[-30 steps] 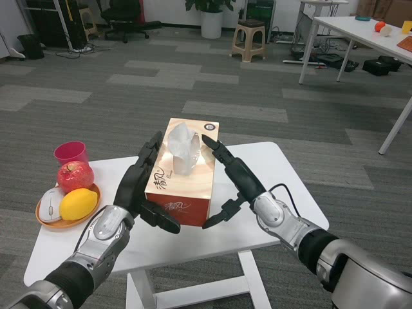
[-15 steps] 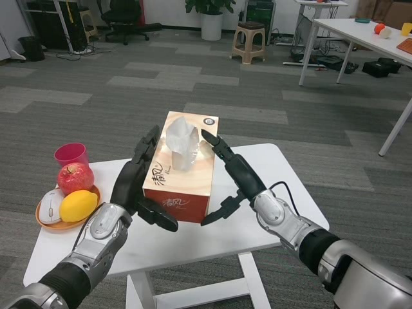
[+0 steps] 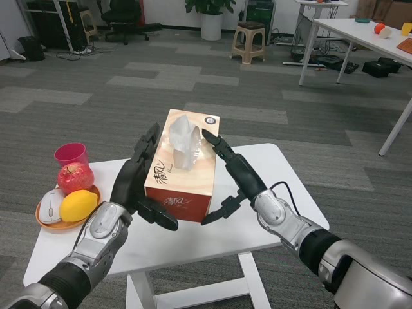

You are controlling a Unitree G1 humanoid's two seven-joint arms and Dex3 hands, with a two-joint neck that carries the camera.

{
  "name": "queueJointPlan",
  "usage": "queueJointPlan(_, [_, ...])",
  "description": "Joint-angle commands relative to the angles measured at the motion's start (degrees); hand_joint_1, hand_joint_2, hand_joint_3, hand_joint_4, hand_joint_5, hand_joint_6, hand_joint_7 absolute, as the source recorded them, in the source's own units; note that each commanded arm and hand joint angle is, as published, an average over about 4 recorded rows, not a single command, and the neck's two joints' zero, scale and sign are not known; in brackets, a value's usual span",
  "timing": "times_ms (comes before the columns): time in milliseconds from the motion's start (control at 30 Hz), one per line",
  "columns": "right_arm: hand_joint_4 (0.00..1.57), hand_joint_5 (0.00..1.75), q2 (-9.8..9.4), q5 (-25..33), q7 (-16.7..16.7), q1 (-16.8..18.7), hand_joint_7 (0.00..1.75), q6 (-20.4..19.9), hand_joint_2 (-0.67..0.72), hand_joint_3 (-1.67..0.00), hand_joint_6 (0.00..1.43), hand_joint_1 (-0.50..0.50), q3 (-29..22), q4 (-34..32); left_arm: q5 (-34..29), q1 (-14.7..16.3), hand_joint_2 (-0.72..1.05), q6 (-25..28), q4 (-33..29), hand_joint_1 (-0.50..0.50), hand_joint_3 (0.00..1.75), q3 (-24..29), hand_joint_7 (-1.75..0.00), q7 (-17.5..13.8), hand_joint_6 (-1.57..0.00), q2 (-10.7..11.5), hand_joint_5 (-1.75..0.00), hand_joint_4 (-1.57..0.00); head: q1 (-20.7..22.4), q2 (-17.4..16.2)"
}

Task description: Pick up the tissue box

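The orange tissue box (image 3: 181, 168), with a white tissue sticking out of its top, is lifted a little above the white table (image 3: 270, 174). My left hand (image 3: 136, 180) presses flat against its left side, thumb under the front corner. My right hand (image 3: 233, 177) presses against its right side, fingers stretched along the top edge and thumb low. The box is squeezed between both hands.
At the table's left edge an orange plate (image 3: 45, 221) carries a red apple (image 3: 74, 177), a lemon (image 3: 78, 205) and a white mouse (image 3: 50, 206), with a pink cup (image 3: 71, 154) behind. Beyond are a stool (image 3: 250, 40), a plant pot, an office chair and another white table (image 3: 360, 32).
The tissue box, clamped between both hands, has risen slightly off the table and moved a little away from me. The plate of things has not moved.
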Motion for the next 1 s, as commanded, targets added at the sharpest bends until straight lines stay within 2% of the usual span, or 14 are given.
queueJointPlan(33, [0.0, 0.0, 1.34, -0.1, 0.0, -0.8, 0.14, -1.3, -0.54, -0.63, 0.0, -0.46, -0.9, -2.3, 2.1, 0.3, -0.37, -0.9, -1.6, 0.5, 0.02, -1.8, 0.0, -2.0, 0.0, -1.9, -0.62, 0.0, 0.0, 0.0])
queueJointPlan(633, [0.0, 0.0, 1.34, -0.2, 0.0, -1.1, 0.14, -1.2, -0.54, -0.63, 0.0, -0.46, -1.1, -2.9, 2.1, 0.3, -0.37, -0.8, -2.1, 0.5, 0.0, -1.3, 0.0, -2.0, 0.0, -1.9, -0.62, 0.0, 0.1, 0.1])
queueJointPlan(833, [0.0, 0.0, 1.34, -0.2, 0.0, -1.1, 0.14, -1.2, -0.54, -0.63, 0.0, -0.46, -1.3, -3.0, 2.1, 0.3, -0.44, -0.8, -2.2, 0.5, 0.0, -1.3, 0.0, -2.0, 0.0, -1.9, -0.62, 0.0, 0.2, 0.1])
queueJointPlan(1000, [0.0, 0.0, 1.34, -0.2, 0.0, -1.0, 0.14, -1.2, -0.54, -0.63, 0.0, -0.46, -1.4, -3.0, 2.1, 0.3, -0.37, -0.8, -2.3, 0.5, 0.0, -1.3, 0.0, -2.0, 0.0, -1.9, -0.62, 0.0, 0.3, 0.2])
